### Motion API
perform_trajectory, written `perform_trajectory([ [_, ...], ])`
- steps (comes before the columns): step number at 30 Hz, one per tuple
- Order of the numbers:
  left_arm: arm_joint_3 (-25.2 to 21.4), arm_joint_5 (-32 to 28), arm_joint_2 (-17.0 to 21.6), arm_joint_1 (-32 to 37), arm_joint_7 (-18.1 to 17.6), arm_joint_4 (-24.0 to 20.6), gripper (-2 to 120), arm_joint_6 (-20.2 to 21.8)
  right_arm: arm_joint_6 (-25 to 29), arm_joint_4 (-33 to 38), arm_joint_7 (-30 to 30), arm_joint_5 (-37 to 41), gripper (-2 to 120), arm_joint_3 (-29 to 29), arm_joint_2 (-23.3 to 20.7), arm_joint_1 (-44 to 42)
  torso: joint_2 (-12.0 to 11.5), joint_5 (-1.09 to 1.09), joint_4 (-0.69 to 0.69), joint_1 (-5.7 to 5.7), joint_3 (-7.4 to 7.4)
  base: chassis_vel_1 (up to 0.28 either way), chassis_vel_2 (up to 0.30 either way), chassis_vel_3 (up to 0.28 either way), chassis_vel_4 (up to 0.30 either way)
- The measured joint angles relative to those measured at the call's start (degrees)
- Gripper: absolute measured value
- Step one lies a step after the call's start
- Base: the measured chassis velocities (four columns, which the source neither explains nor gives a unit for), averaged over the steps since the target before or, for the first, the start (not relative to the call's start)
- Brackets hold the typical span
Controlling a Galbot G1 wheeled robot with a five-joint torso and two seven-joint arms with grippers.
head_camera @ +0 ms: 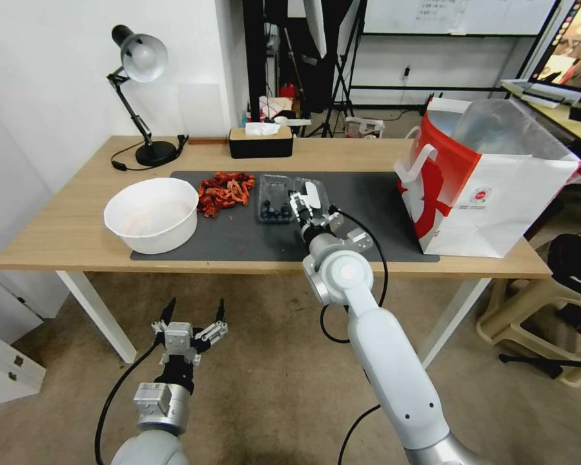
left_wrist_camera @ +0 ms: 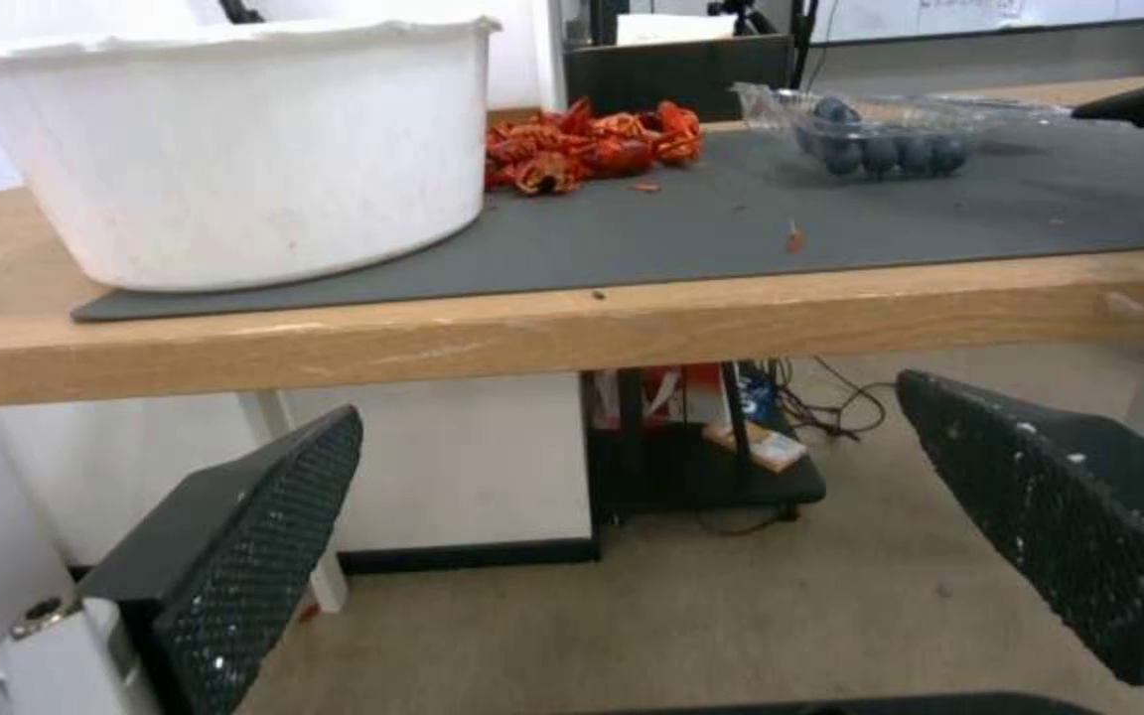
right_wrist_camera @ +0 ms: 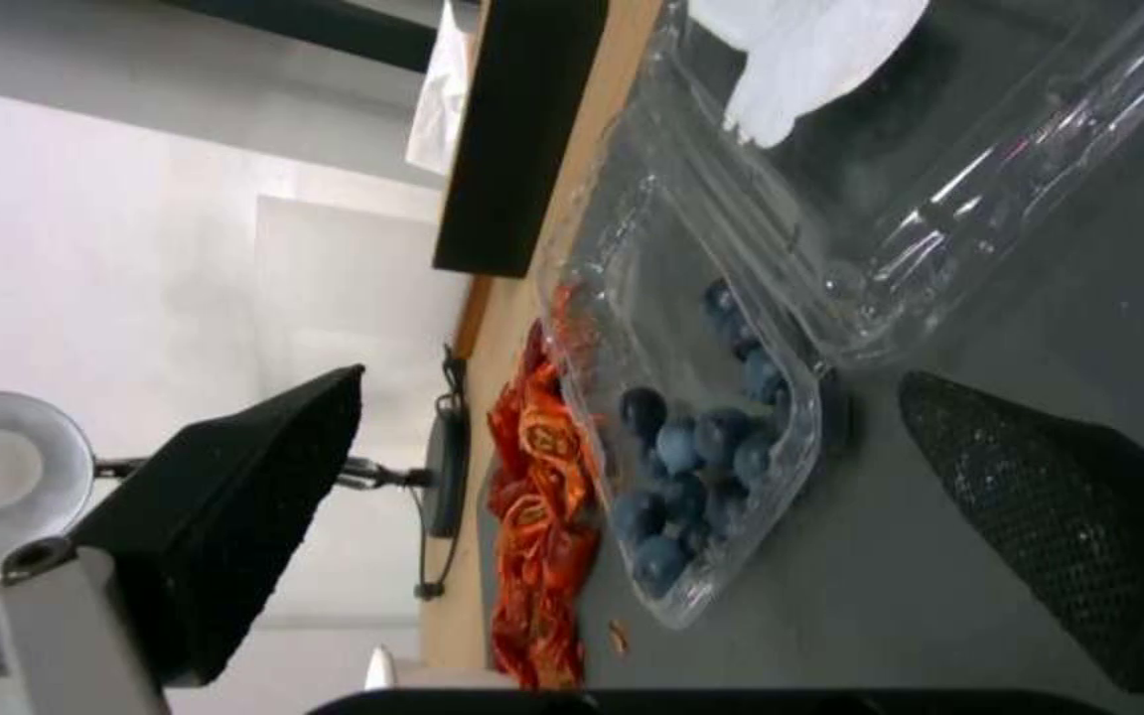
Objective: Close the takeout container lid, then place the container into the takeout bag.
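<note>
The small clear takeout container [head_camera: 275, 208] with dark blue berries lies open on the dark mat, its lid [head_camera: 313, 192] with a white label flat beside it, and the big red-and-white takeout bag [head_camera: 490, 181] stands open far off.

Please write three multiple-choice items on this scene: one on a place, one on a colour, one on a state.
1. Where is the bag?
A. On the table's right end
B. On the floor
C. Inside the bowl

2. What colour are the berries?
A. Green
B. Dark blue
C. Yellow

3. How is the lid?
A. Shut
B. Torn off
C. Open, lying flat

Answers: 1 A, it stands on the table; 2 B, seen through the clear container; 3 C, beside the right gripper.
</note>
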Motion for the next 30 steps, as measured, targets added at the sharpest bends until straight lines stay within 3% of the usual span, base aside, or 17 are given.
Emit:
perform_trajectory([
  [11, -1.0, -1.6, 2.8, -0.9, 0.7, 0.5, 100, 0.0, -0.4, -0.7, 2.4, 0.4, 100, 0.8, 0.3, 0.5, 0.0, 0.0, 0.0, 0.0, 0.0, 0.0, 0.0, 0.0, 0.0],
  [30, -1.0, -2.1, 2.6, -1.5, 0.7, 0.9, 100, 0.3, -1.6, -2.8, 2.5, 0.7, 100, 1.1, 0.9, 1.7, 0.0, 0.0, 0.0, 0.0, -0.01, 0.0, 0.0, 0.0, 0.0],
])
